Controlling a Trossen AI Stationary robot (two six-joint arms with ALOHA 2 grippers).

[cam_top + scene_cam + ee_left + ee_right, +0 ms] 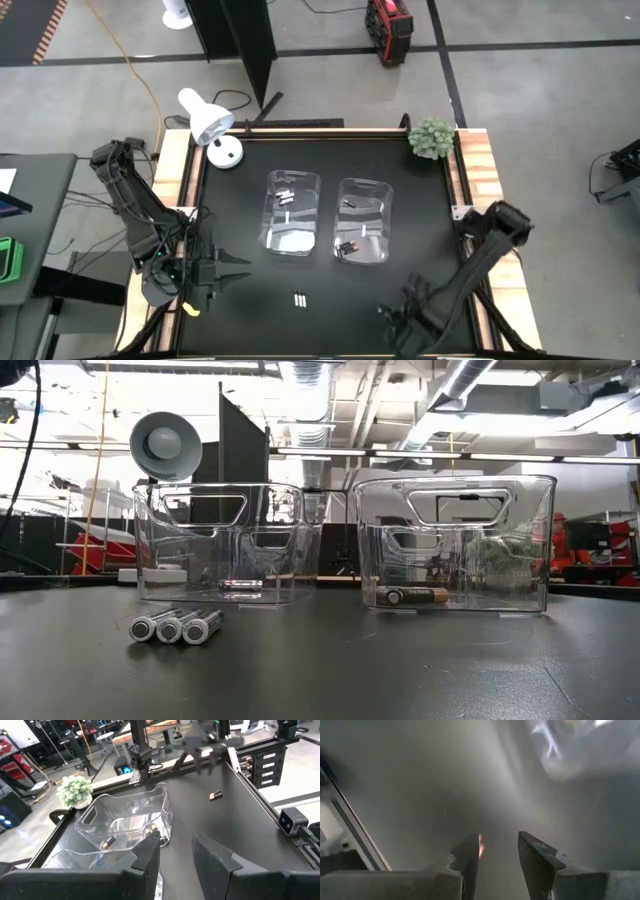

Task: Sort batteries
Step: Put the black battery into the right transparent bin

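Worktop (330,290) first: flat matte black sheet, pale wood strips down both sides. Then two dark jointed arms, left one at the near left corner, right one at the near right corner.

Two clear bins side by side mid-worktop, glossy see-through plastic, rounded corners, slot handles cut into the walls. Left bin (225,540) with a few pale batteries (285,196) on its floor. Right bin (455,540) with dark, copper-ended batteries (415,596) lying flat inside. Some lettering on that front one, too small to read.

White desk lamp (205,120) with a smooth dome shade at the far left corner. Fuzzy green fake plant (432,137) at the far right corner.

Left hand (175,837): blocky dark fingers parted with a clear gap, gripping nothing, low over the worktop near the left bin's near left corner. Right hand (500,842): fingers also apart, nothing visibly clamped, just an orange glint against one finger, can't tell what. Sitting low near the front edge, toward the right.

Three silver batteries (175,627), shiny little cylinders, touching in a neat row on bare worktop in front of the left bin. Two more dark copper-tipped batteries (215,795) lying side by side on the worktop near the right hand.
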